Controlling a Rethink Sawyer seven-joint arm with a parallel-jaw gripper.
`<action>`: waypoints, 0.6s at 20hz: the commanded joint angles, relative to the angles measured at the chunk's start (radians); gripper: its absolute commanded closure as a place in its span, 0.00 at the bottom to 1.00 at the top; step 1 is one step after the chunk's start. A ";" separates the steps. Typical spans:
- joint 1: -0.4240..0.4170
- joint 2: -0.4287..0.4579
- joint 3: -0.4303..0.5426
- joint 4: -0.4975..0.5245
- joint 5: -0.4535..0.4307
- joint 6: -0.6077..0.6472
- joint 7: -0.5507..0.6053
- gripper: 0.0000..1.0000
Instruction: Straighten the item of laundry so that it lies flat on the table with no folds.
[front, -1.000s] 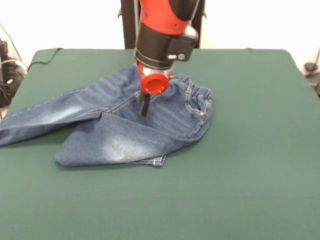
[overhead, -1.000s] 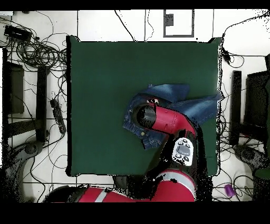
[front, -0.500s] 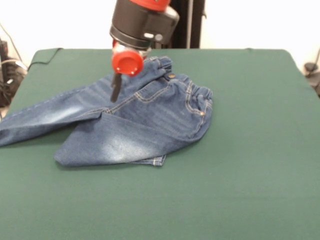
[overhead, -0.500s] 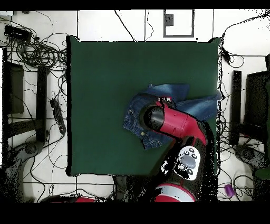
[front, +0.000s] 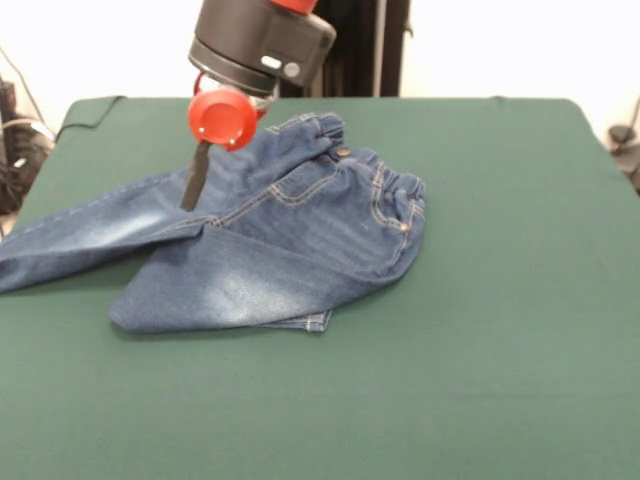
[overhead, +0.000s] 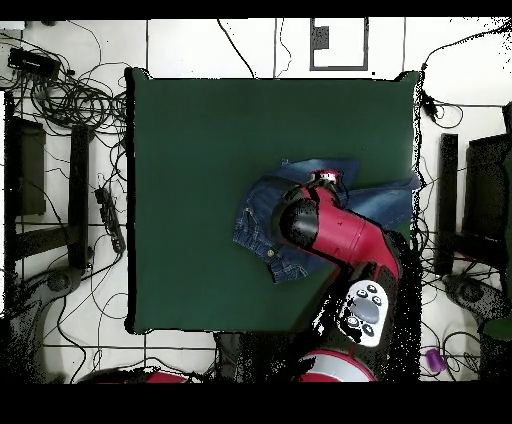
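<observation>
Meanwhile, narrow-set fingers (front: 190, 190) hover empty above the rumpled jeans (front: 260, 240) on the table (front: 500, 300).

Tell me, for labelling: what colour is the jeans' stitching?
Tan, on blue denim jeans; clearest in the front view.

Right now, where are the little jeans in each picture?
Front view: the jeans lie left of the table's middle, waistband toward the right, one leg reaching the picture's left edge.
Overhead view: the jeans lie right of the table's middle, one leg reaching its right edge, partly hidden under the red arm.
Shared landmark: the gripper, over the jeans in both.
</observation>
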 joint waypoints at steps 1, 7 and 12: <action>-0.014 0.045 0.122 0.040 0.055 -0.079 0.134 0.00; -0.154 -0.022 0.324 0.097 0.006 -0.093 0.073 0.00; -0.221 -0.053 0.415 0.116 -0.015 -0.052 0.035 0.00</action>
